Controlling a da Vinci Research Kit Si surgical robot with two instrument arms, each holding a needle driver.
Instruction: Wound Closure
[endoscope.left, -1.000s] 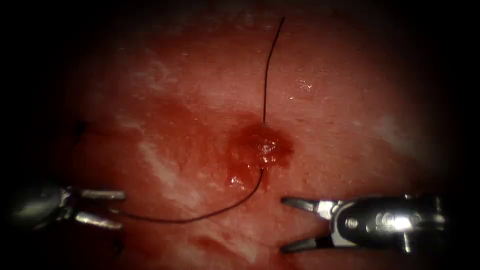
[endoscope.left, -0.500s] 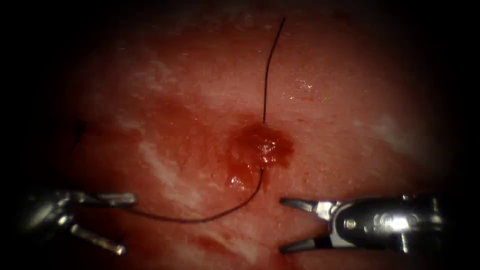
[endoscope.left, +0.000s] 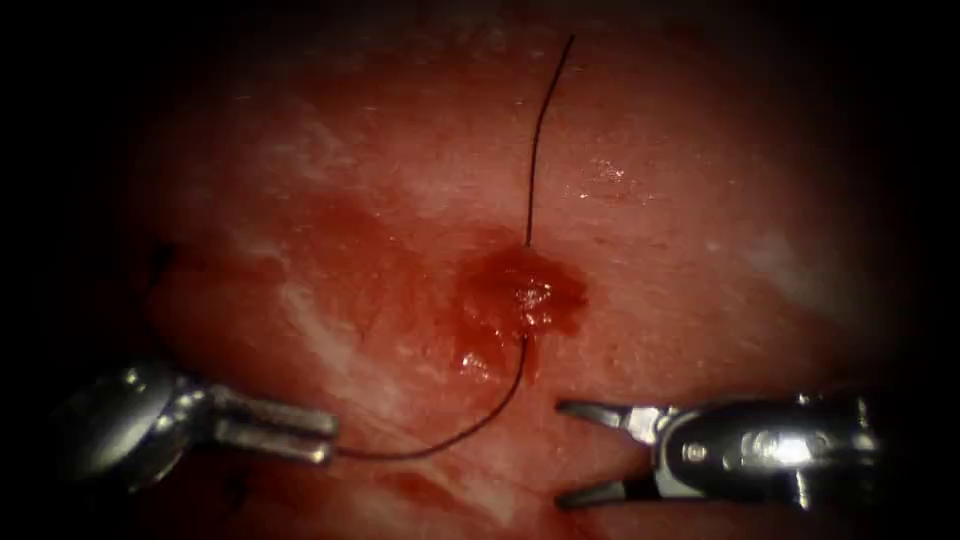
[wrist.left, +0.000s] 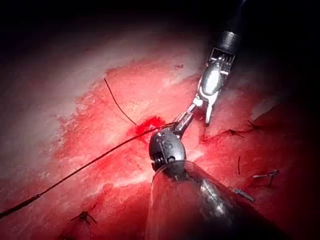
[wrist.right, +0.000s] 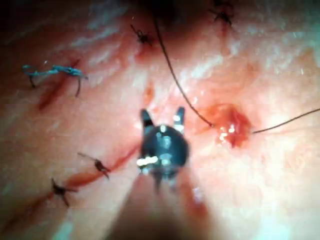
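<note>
A small cut (endoscope.left: 520, 295) wet with red fluid sits mid-tissue (endoscope.left: 700, 250). One strand of dark thread (endoscope.left: 450, 435) curves from the cut down and left to my left tool (endoscope.left: 332, 440), whose jaws are shut partway along it, left of the cut. A second strand (endoscope.left: 537, 140) rises from the cut to the far edge. My right tool (endoscope.left: 560, 451) lies below and right of the cut, jaws wide open, holding nothing. The left wrist view has the left jaws (wrist.left: 182, 121) beside the red spot and the right tool (wrist.left: 200, 112) just beyond. The right jaws (wrist.right: 163, 116) stand open.
Finished stitches with short cut ends dot the tissue: dark knots (wrist.right: 97, 165) (wrist.right: 60, 190) along a closed cut, and a blue thread stitch (wrist.right: 50, 71). More knots (wrist.left: 230, 132) (wrist.left: 85, 217) lie around the tools. Pale streaks (endoscope.left: 320, 340) cross the tissue.
The left tool's jaws, open before, have closed on the thread, and the tool has moved right toward the cut. The right tool has barely moved.
</note>
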